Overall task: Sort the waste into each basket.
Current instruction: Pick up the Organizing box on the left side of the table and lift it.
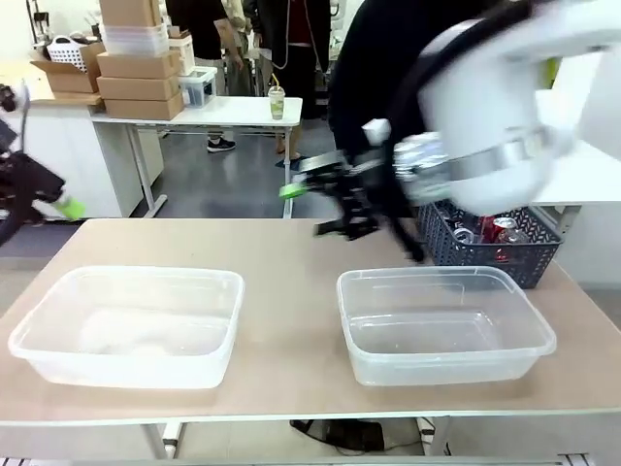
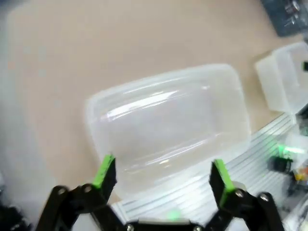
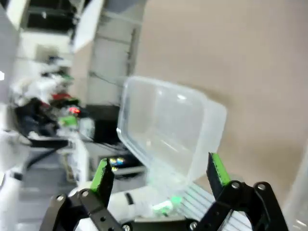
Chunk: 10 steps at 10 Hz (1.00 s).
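Note:
Two clear baskets stand on the table, the left basket [image 1: 126, 325] and the right basket [image 1: 441, 325], both empty. Red-and-silver cans [image 1: 500, 231] lie in a dark lattice basket [image 1: 490, 250] behind the right one; the bottles are hidden. My right gripper [image 1: 309, 209] hangs above the table's middle, pointing left. In the right wrist view the right gripper [image 3: 160, 172] is open and holds nothing, with a clear basket [image 3: 168, 130] beyond it. My left gripper [image 1: 58, 199] is at the far left, off the table. The left gripper [image 2: 163, 173] is open over the left basket [image 2: 168, 125].
The big white right arm [image 1: 505, 107] covers the upper right of the front view. A second clear basket [image 2: 284, 82] and the dark lattice basket [image 2: 288, 14] show at the right of the left wrist view. A person in black stands behind the table.

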Tool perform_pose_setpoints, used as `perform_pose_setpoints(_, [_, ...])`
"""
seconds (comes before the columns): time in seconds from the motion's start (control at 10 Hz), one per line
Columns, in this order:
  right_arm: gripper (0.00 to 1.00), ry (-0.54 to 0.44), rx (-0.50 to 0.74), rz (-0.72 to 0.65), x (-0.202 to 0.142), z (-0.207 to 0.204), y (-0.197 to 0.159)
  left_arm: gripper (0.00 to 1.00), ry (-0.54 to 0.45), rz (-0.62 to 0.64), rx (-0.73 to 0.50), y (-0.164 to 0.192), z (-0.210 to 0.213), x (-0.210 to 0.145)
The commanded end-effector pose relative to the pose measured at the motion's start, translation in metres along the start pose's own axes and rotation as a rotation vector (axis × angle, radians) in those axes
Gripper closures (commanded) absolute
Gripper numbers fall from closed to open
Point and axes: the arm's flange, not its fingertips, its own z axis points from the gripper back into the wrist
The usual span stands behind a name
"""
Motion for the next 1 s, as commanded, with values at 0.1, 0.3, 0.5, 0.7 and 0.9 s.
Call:
perform_pose_setpoints(0.1, [0.00,0.024,-0.224,0.224,0.021,-0.021,-0.006,0.00,-0.127,0.108,-0.032,0.011,-0.010,-0.016])
perform_pose_setpoints(0.3, [0.00,0.034,-0.082,0.114,-0.006,-0.032,0.011,0.00,0.071,-0.013,0.094,0.008,-0.004,-0.013])
perform_pose_setpoints(0.5, [0.00,0.225,-0.398,0.098,-0.012,-0.093,0.016,0.00,0.090,-0.016,0.203,0.021,-0.031,-0.015])
perform_pose_setpoints(0.7, [0.00,0.165,-0.602,0.077,-0.029,-0.145,0.043,0.00,0.136,-0.099,0.191,0.038,-0.070,-0.030])
perform_pose_setpoints(0.9, [0.00,0.073,-0.700,0.027,-0.035,-0.157,0.053,0.00,0.093,-0.123,0.099,0.045,-0.087,-0.038])
